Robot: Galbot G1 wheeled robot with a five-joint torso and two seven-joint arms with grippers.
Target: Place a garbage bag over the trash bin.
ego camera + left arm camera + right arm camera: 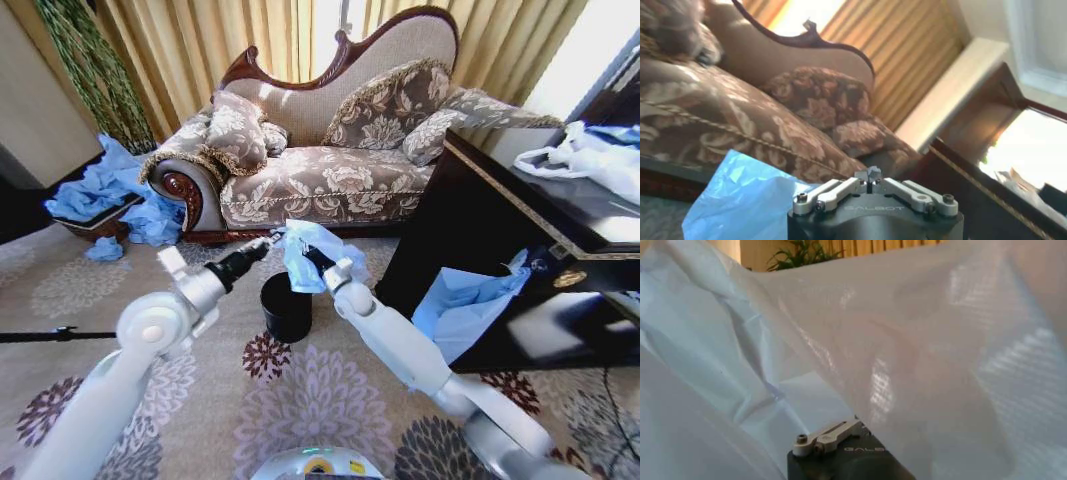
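1. Centrally in the head view, the trash bin [287, 306] stands upright on the patterned carpet [320, 390], in front of the floral sofa [330, 150]. Just above and right of its rim hangs the garbage bag [312, 252], crumpled and light blue. The right end effector [312, 262] reaches up from the lower right of the frame into the bag's folds; its fingers are closed on the plastic. The left end effector [272, 240] comes in from the lower left and meets the bag's left edge. A heap of blue bags [105, 190] lies at the left edge, and a dark surface [560, 210] fills the right side.

2. Low in the left wrist view, the left end effector [869, 176] has its fingers [831, 193] drawn together, tips meeting with nothing visible between them. The garbage bag [740, 200] sits at lower left, beside them.

3. Across the right wrist view the garbage bag [907, 340] drapes over the right end effector [857, 421], hiding most of it; only one finger link shows at the bottom centre.
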